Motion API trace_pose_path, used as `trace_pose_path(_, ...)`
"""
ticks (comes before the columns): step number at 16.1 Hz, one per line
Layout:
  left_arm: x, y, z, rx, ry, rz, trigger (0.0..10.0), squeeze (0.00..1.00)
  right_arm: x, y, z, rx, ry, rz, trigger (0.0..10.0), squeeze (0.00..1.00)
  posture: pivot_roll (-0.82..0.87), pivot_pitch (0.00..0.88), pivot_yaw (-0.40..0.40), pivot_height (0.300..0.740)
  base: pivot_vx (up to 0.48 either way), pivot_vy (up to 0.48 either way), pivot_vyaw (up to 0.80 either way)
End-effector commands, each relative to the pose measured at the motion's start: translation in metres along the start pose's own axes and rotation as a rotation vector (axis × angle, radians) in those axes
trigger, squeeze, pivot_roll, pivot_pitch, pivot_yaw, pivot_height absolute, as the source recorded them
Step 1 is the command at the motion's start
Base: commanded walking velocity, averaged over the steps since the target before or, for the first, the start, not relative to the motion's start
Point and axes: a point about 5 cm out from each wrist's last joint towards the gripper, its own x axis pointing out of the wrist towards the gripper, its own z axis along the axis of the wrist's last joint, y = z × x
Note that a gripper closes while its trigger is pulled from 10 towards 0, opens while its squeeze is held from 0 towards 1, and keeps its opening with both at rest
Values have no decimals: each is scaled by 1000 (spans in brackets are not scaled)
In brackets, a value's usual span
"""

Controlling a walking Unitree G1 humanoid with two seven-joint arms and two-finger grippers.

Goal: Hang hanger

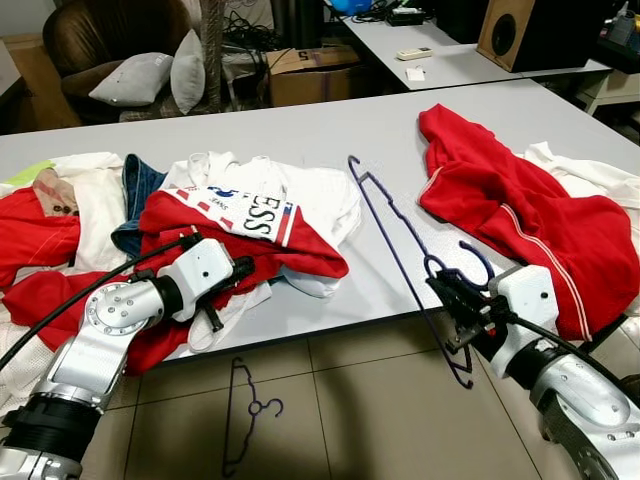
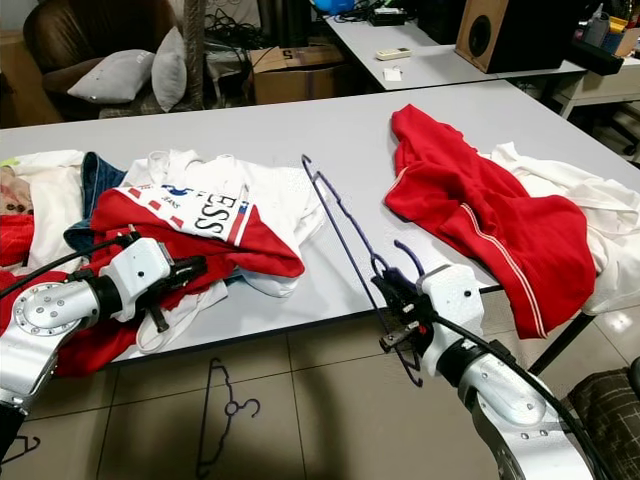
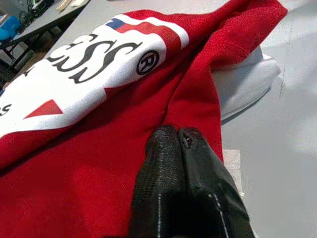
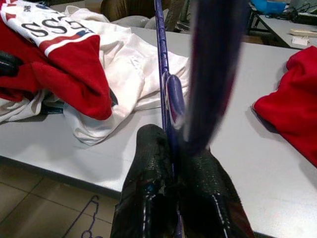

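Note:
A purple wire hanger (image 1: 392,240) is held up over the grey table (image 1: 300,130), its lower end and hook sticking out past the front edge. My right gripper (image 1: 450,297) is shut on the hanger (image 4: 163,74) near that edge, its fingers (image 4: 148,163) clamped on the wire. My left gripper (image 1: 238,270) is shut with nothing in it, resting on a red and white printed shirt (image 1: 235,222). In the left wrist view the closed fingertips (image 3: 176,144) touch the red cloth (image 3: 99,168).
A second purple hanger (image 1: 243,415) lies on the tiled floor below the table. A red garment (image 1: 510,215) sprawls at the right. White and red clothes (image 1: 60,225) pile at the left. A speaker (image 1: 505,35) stands on the far table.

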Motion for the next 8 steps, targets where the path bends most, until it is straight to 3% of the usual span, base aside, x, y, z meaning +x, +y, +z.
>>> trace_pose_path(1,2,2,1,13,7,-13,0,0,2,0,1,-9,-6,11,10000,0,-103,0,63,740,0,0,0)
trace_pose_path(3,2,4,7,-46,-46,-7,0,0,2,1,3,-7,-17,13,10000,0,-98,0,60,740,0,0,0)
trace_pose_path(6,0,32,46,-250,-313,139,0,0,0,-4,3,-5,-23,2,10000,0,-89,0,57,740,0,0,0)
trace_pose_path(8,-9,56,66,-311,-464,233,0,0,0,-7,6,3,-39,-1,10000,0,-84,0,57,740,0,0,0)
